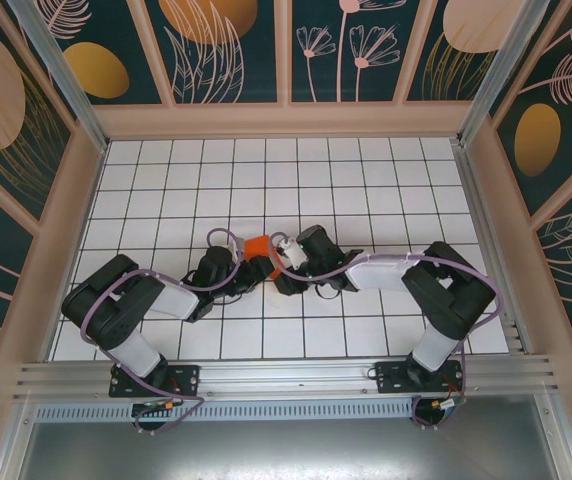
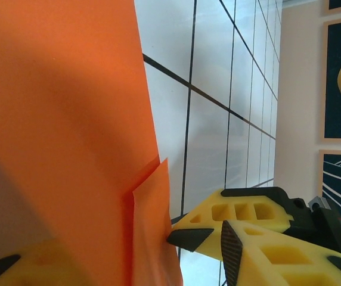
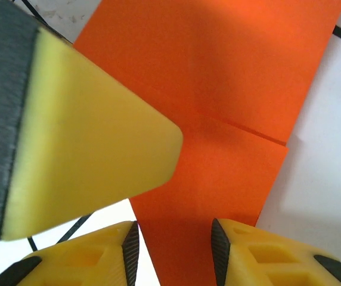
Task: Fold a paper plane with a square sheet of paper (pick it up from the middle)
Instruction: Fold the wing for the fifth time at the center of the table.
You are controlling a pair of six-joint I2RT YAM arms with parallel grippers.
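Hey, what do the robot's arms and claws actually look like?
The left arm and right arm are black with pale grey forearm covers and lilac cables. The left claw and right claw have blocky yellow fingers with recessed pockets and black pads.

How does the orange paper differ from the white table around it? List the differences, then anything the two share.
Colour: the paper is plain bright orange, while the table is white and crossed by thin black grid lines.
Surface: the paper shows a fold, with one layer overlapping another. The table is one flat surface.
Size: the paper is far smaller than the table, which spans many tiles.
Shared: both look smooth and have straight lines.
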